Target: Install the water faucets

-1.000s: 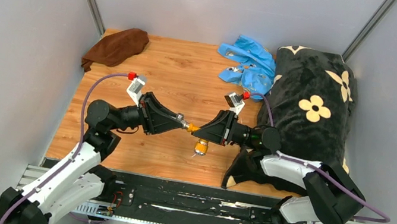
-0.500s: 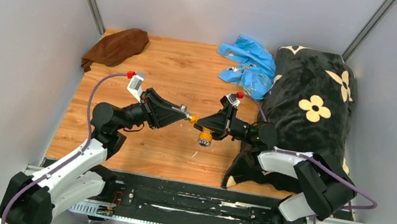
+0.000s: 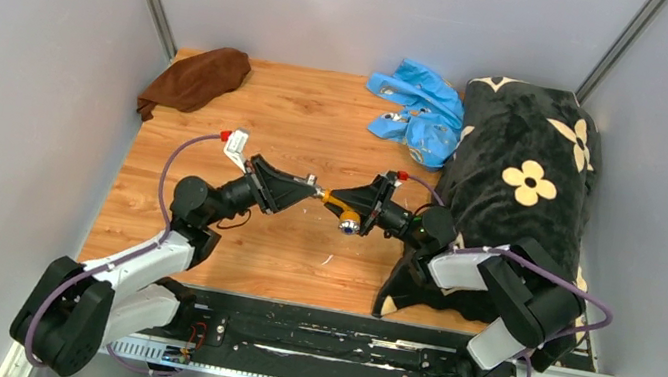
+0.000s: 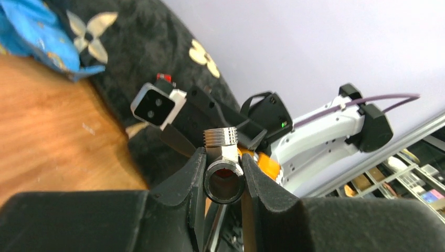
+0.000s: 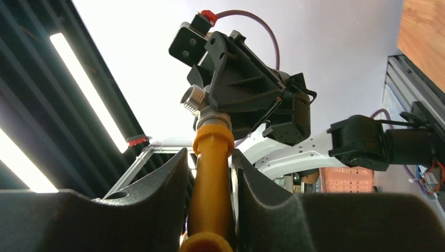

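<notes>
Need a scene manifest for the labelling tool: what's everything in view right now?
orange tap spout: 1, brass-orange with round silver end, held above the table's middle
T fitting: 1, silver-grey, threaded, meeting the spout's end
plastic bag: 1, bright blue, crumpled at the far edge beside the blanket
cloth: 1, brown, far left corner
blanket: 1, black with cream flowers, along the right side
table: 1, light wood
arms: 2, black and white, left and right, bases at the near edge
left pincer: black, shut on the T fitting
right pincer: black, shut on the orange tap spout
</notes>
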Robot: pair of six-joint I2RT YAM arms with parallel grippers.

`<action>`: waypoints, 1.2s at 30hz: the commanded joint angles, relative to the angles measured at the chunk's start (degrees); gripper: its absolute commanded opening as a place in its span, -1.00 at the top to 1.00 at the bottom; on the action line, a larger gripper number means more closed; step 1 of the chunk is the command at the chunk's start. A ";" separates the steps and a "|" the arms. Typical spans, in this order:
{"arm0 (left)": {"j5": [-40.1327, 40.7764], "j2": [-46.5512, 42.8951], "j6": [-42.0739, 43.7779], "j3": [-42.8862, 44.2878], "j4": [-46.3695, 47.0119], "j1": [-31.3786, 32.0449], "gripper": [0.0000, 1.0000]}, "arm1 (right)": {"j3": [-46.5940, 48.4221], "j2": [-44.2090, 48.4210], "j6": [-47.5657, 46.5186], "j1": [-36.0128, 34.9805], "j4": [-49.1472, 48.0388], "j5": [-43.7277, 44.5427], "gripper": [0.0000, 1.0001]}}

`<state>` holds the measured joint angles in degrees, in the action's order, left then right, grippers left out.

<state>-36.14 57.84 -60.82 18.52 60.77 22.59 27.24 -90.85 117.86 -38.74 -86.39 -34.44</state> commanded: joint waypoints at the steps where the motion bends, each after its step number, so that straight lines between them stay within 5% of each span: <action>1: 0.90 1.70 -0.65 -2.65 1.24 0.10 0.99 | 0.97 -3.73 2.97 -1.64 -2.76 1.54 0.26; 10: 2.10 2.03 -3.19 -6.24 3.57 -2.45 1.00 | 1.16 -6.68 3.18 -1.70 -4.25 1.01 0.00; 15: 2.62 3.14 -5.28 -6.88 5.53 -3.79 1.00 | 0.41 -7.52 2.62 -1.70 -4.48 1.16 -0.32; 36: -0.99 9.39 -11.30 -7.67 9.05 -10.82 1.00 | -4.02 -8.30 -2.64 -1.42 -4.43 -3.35 -0.43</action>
<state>-36.05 66.98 -70.83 11.11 65.12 12.73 23.73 -99.74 117.93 -40.03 -88.88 -35.73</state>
